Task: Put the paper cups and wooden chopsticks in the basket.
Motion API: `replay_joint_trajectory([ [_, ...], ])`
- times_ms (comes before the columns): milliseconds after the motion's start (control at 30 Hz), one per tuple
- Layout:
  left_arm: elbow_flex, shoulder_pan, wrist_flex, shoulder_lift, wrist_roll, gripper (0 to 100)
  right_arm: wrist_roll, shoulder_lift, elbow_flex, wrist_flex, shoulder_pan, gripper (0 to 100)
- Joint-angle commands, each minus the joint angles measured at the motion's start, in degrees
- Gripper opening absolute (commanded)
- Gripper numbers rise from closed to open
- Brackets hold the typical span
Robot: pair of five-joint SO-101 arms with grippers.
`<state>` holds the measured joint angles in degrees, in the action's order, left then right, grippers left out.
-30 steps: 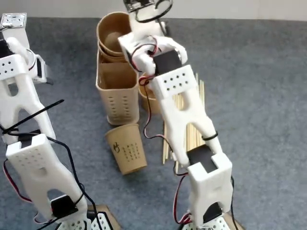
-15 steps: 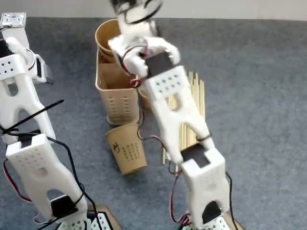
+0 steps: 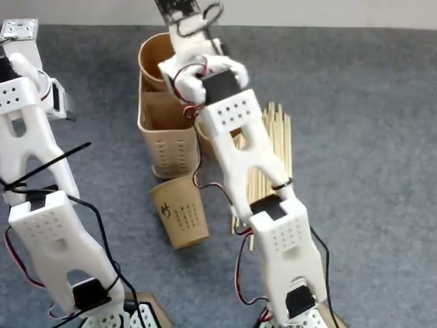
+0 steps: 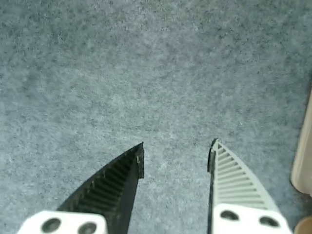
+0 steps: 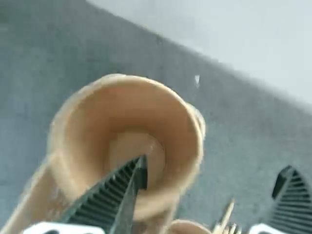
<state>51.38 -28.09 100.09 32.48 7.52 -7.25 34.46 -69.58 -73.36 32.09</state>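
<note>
The job is partway through its cup stage. The basket (image 3: 169,147) stands upright on the grey worktop, and at its far end nested paper cups (image 3: 156,55) sit mouth up inside it. The right gripper (image 5: 214,168) hangs just above those cups with its jaws spread wide and nothing between them; one jaw points at the open mouth of the top cup. By the look of it one cup delivery is finished and the next pickup has not begun. Another cup (image 3: 181,215) lies on its side on the worktop just off the basket's near end, mouth towards the basket. What looks like a further cup (image 3: 207,143) sits tight against the basket's side, mostly hidden under the right arm. The wooden chopsticks (image 3: 276,137) lie in a loose bundle on that same side of the basket, a little farther out. The left gripper (image 4: 177,145) is on the basket's opposite side, low over bare worktop, jaws apart and empty. The next move probably calls for the right arm to lift clear of the basket, swing to one of the loose cups and close on its rim; the tipped cup may roll if nudged.
</note>
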Motion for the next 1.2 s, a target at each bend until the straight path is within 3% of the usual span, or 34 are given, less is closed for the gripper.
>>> replay_joint_trajectory([
  [0,1.98,2.42,0.97,-6.90,0.44,23,-0.79,-8.04,-13.49,-12.35,1.89,39.3],
  [200,-5.23,2.68,1.14,-22.46,0.44,23,-0.62,-17.80,-8.31,-28.09,3.12,39.3],
  [333,-18.86,3.21,1.23,-37.32,2.73,23,-0.09,-27.56,13.93,-27.91,-1.89,39.3],
  [533,-47.60,11.82,1.14,-56.75,13.54,23,-4.13,-47.34,51.65,-27.47,-4.70,39.3],
  [633,-55.87,16.92,1.05,-60.79,20.66,23,-6.15,-59.03,68.18,-23.08,-5.93,39.3],
  [767,-57.98,21.05,0.88,-60.44,27.43,23,-9.58,-75.91,93.67,-13.41,-12.18,39.3],
  [967,-60.53,24.31,0.97,-57.19,27.60,23,-13.01,-98.24,127.34,-3.47,-18.24,39.3],
  [1167,-75.12,36.00,0.79,-63.25,27.52,23,-15.30,-108.18,138.15,-1.10,-25.10,39.3],
])
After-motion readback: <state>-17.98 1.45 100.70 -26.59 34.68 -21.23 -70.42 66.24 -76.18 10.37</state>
